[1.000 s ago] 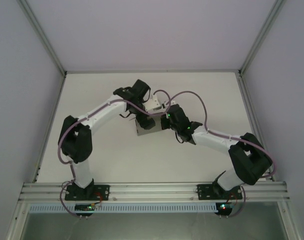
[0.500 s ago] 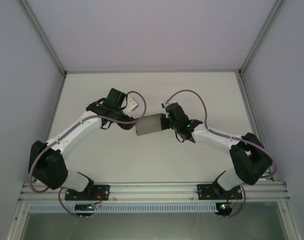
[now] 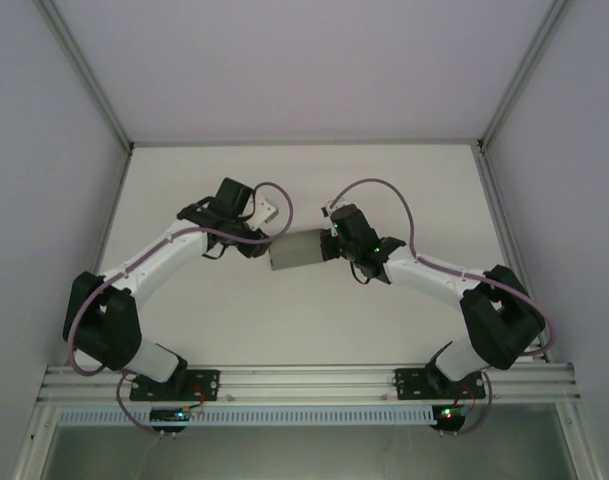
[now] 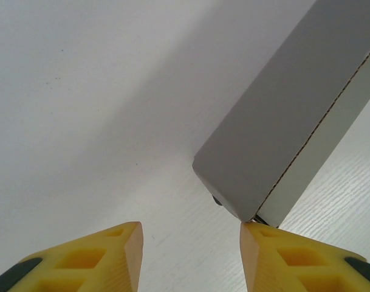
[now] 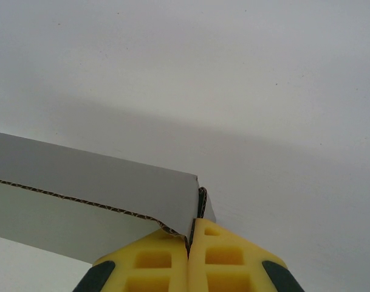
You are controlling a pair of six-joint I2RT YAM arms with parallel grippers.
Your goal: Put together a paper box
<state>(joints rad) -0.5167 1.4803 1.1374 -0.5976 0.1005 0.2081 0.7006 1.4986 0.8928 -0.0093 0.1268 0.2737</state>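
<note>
The paper box [image 3: 296, 250] is a small grey cardboard box in mid-table, held a little off the white surface. My right gripper [image 3: 330, 246] is shut on the box's right end. In the right wrist view its yellow fingertips [image 5: 191, 238] pinch a corrugated wall edge of the box [image 5: 81, 182]. My left gripper [image 3: 258, 246] stands just left of the box, open. In the left wrist view its gap [image 4: 191, 234] holds nothing, and the lower corner of the box [image 4: 282, 121] touches the tip of the right-hand finger [image 4: 276, 249].
The white table [image 3: 384, 190] is walled in on the left, right and back, with metal corner posts [image 3: 84, 75]. An aluminium rail [image 3: 304, 380] carrying both arm bases runs along the near edge.
My left arm has swung back to the left, off the top of the box, and now stands beside its left end. The right gripper has kept its hold and the box lies more level.
</note>
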